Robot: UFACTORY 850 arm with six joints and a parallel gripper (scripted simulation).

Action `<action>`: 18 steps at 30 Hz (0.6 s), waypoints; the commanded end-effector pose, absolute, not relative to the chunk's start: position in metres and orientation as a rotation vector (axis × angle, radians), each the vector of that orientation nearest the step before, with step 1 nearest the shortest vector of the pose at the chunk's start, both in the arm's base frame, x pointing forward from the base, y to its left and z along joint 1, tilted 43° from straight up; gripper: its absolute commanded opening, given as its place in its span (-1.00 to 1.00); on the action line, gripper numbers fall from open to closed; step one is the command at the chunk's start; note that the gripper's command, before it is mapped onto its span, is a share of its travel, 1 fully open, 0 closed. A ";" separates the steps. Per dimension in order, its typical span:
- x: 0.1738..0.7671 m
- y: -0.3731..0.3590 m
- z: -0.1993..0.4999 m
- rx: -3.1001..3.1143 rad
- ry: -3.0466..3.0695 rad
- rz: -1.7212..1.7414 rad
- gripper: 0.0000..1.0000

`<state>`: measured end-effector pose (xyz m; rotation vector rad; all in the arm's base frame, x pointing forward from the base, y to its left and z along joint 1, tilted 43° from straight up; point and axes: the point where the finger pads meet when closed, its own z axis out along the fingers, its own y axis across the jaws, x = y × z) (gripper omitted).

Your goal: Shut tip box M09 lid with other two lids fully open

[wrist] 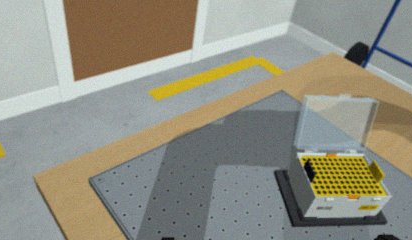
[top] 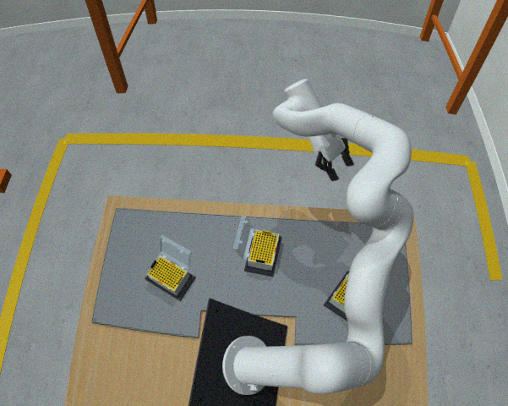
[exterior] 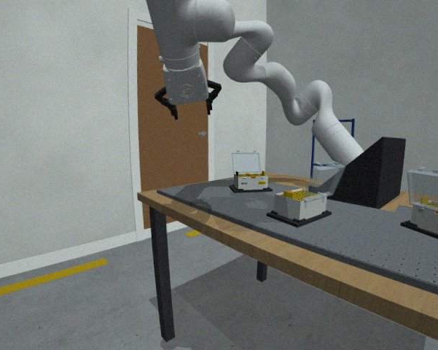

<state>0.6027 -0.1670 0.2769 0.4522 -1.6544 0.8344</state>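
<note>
Jaws spread wide on the gripper, pinching nothing, high above the surface's far edge. Three tip boxes sit near the middle: left tip box, middle tip box, right tip box. Their stickers are too small to read.

The table has a light wooden top with a matt grey perforated plate on it. The tip box looks like white plastic, its lid clear. The arm is smooth white.
</note>
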 end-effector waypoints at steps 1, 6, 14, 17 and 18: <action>0.603 -0.166 0.278 0.452 -1.656 0.836 1.00; 0.603 -0.166 0.278 0.452 -1.656 0.836 1.00; 0.603 -0.166 0.278 0.452 -1.656 0.836 1.00; 0.603 -0.166 0.278 0.452 -1.656 0.836 1.00; 0.604 -0.162 0.275 0.490 -1.650 0.842 1.00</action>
